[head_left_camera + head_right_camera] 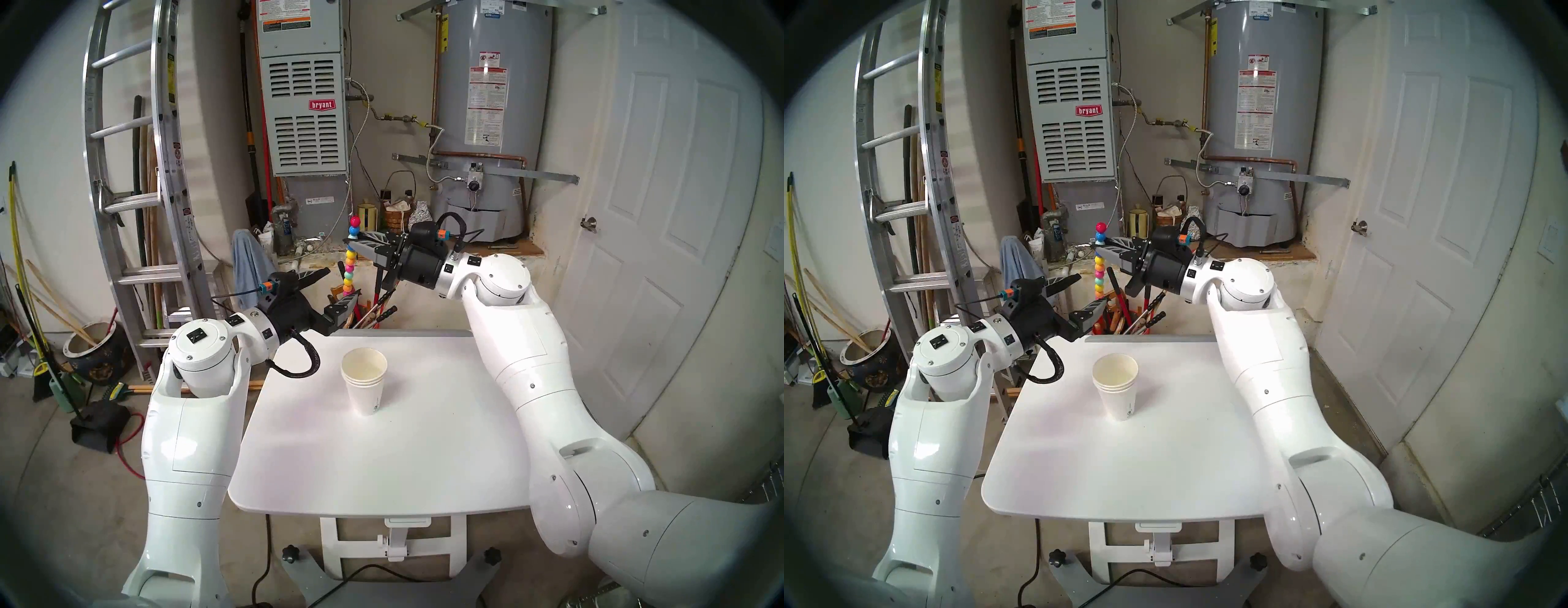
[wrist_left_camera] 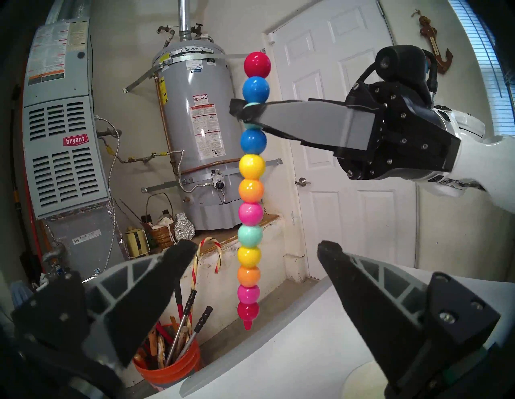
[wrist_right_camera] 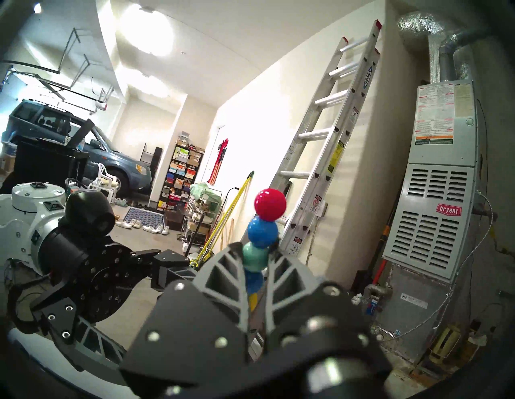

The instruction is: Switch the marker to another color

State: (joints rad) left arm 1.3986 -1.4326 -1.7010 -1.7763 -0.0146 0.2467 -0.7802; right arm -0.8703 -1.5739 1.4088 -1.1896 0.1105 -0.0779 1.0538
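Observation:
The marker (image 1: pixel 350 265) is a slim stick of coloured beads, held upright in the air beyond the table's far edge. My right gripper (image 1: pixel 352 243) is shut on its teal bead, third from the top; red and blue beads stick out above. In the left wrist view the marker (image 2: pixel 250 192) hangs down with a red tip at its bottom end. My left gripper (image 1: pixel 343 281) is open and empty. Its fingers stand either side of the marker's lower part (image 2: pixel 249 278) without touching it. The right wrist view shows the top beads (image 3: pixel 270 206) above my shut fingers (image 3: pixel 223 267).
A stack of white paper cups (image 1: pixel 365 382) stands on the white table (image 1: pixel 382 467), far of centre. An orange bucket (image 2: pixel 167 370) of tools and a striped candy cane (image 2: pixel 209 245) are on the floor beyond the table. A ladder (image 1: pixel 127 170) leans at the left.

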